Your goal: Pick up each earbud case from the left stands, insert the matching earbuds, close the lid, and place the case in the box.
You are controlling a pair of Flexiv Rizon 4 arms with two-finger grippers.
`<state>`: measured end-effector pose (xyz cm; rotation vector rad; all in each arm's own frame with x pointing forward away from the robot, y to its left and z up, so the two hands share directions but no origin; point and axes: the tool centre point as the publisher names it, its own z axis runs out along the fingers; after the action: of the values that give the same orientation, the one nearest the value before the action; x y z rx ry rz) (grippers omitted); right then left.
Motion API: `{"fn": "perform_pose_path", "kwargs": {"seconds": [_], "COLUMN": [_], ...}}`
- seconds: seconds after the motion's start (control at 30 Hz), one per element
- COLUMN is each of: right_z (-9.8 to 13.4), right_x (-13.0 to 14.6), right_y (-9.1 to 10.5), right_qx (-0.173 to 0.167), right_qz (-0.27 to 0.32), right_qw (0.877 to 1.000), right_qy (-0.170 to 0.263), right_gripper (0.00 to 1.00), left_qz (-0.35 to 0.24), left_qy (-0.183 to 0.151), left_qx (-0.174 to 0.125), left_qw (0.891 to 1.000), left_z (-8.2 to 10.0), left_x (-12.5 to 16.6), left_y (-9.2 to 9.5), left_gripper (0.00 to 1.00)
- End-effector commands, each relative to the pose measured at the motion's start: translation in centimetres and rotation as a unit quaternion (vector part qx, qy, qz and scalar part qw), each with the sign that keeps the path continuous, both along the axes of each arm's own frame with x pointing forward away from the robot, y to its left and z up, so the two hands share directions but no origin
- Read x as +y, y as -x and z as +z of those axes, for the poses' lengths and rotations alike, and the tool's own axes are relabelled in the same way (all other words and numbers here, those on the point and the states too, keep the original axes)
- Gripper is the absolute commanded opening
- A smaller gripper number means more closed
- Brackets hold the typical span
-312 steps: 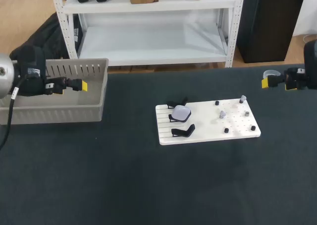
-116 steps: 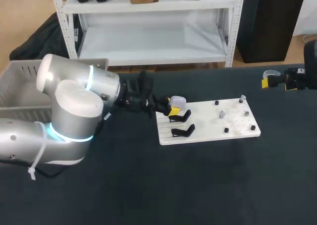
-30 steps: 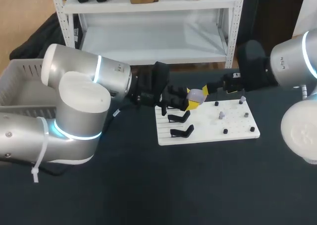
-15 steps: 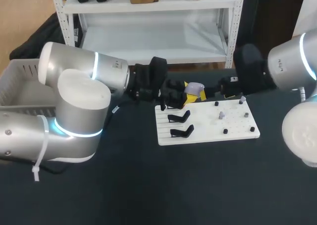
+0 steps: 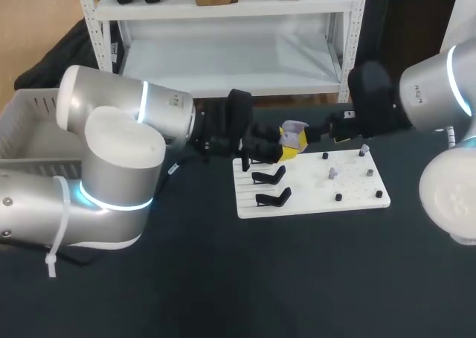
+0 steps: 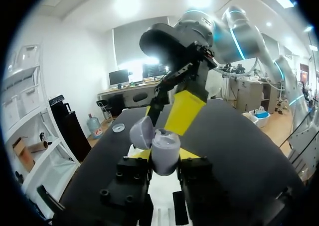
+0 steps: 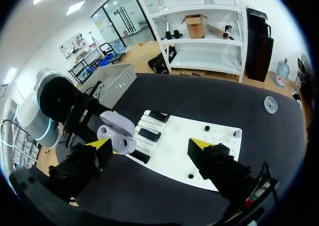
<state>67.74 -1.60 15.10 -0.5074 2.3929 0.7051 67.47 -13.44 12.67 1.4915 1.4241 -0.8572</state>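
Earbud case clamped by left end effector, right one apart; wrist views suggest open lid.

A small clear cup sits on the dark table.

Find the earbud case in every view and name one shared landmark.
Head view: earbud case over the white board's far edge.
Left wrist view: earbud case between the left gripper's fingers.
Right wrist view: earbud case beside the right gripper's finger.
Shared landmark: white board.

Glossy smooth plastic case, matt table
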Motion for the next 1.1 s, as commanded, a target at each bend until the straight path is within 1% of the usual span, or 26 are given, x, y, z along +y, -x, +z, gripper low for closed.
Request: {"fn": "perform_pose_path", "kwargs": {"seconds": [0.03, 0.1, 0.2, 0.3, 0.33, 0.4, 0.43, 0.5, 0.57, 0.6, 0.67, 0.7, 0.77, 0.9, 1.07, 1.1], "right_z": [0.3, 0.4, 0.4, 0.1, 0.0, -0.4, -0.7, -1.3, -1.9, -2.3, -2.6, -2.9, -3.1, -4.2, -5.6, -5.8], "right_x": [-0.1, -0.7, -2.3, -4.0, -4.5, -5.4, -5.8, -6.7, -7.4, -7.8, -8.4, -8.8, -9.4, -10.5, -11.3, -11.5], "right_y": [-0.2, -0.2, -0.4, -0.8, -0.9, -1.3, -1.4, -1.9, -2.2, -2.4, -2.6, -2.8, -3.0, -3.4, -3.9, -4.0], "right_qx": [-0.005, -0.009, -0.014, -0.014, -0.018, -0.019, -0.023, -0.021, -0.018, -0.014, -0.01, -0.002, 0.006, 0.023, 0.038, 0.041], "right_qz": [0.002, -0.005, -0.021, -0.027, -0.021, -0.022, -0.021, -0.016, -0.014, -0.012, -0.008, -0.01, -0.009, -0.004, -0.003, -0.002], "right_qw": [1.0, 1.0, 0.999, 0.996, 0.996, 0.992, 0.99, 0.988, 0.981, 0.976, 0.971, 0.968, 0.967, 0.958, 0.951, 0.951], "right_qy": [0.008, 0.03, 0.042, 0.08, 0.089, 0.122, 0.14, 0.154, 0.192, 0.217, 0.239, 0.25, 0.253, 0.285, 0.307, 0.306], "right_gripper": [1.0, 1.0, 1.0, 1.0, 1.0, 1.0, 1.0, 1.0, 1.0, 1.0, 1.0, 1.0, 1.0, 1.0, 1.0, 1.0], "left_qz": [0.003, 0.004, -0.001, -0.003, -0.007, -0.024, -0.024, -0.02, -0.026, -0.027, -0.026, -0.015, -0.008, -0.004, 0.006, 0.01], "left_qy": [-0.001, 0.009, 0.038, 0.059, 0.066, 0.093, 0.095, 0.093, 0.105, 0.111, 0.115, 0.116, 0.124, 0.12, 0.122, 0.123], "left_qx": [0.01, 0.021, 0.04, 0.054, 0.059, 0.071, 0.071, 0.07, 0.074, 0.077, 0.079, 0.085, 0.092, 0.081, 0.077, 0.076], "left_qw": [1.0, 1.0, 0.998, 0.997, 0.996, 0.993, 0.993, 0.993, 0.991, 0.991, 0.99, 0.989, 0.988, 0.989, 0.989, 0.989], "left_z": [-0.8, -1.1, -1.2, -1.0, -0.9, -0.7, -0.6, -0.5, -0.2, -0.1, 0.2, 0.3, 0.5, 0.8, 0.8, 0.9], "left_x": [0.1, 0.4, 1.0, 1.5, 1.7, 2.0, 2.1, 2.2, 2.3, 2.4, 2.5, 2.5, 2.7, 2.9, 3.2, 3.3], "left_y": [-0.2, -0.4, -0.6, -0.8, -0.9, -1.1, -1.2, -1.3, -1.4, -1.5, -1.6, -1.8, -1.9, -2.1, -2.6, -2.7], "left_gripper": [0.0, 0.0, 0.0, 0.0, 0.0, 0.0, 0.0, 0.0, 0.0, 0.0, 0.0, 0.0, 0.0, 0.0, 0.0, 0.0]}}
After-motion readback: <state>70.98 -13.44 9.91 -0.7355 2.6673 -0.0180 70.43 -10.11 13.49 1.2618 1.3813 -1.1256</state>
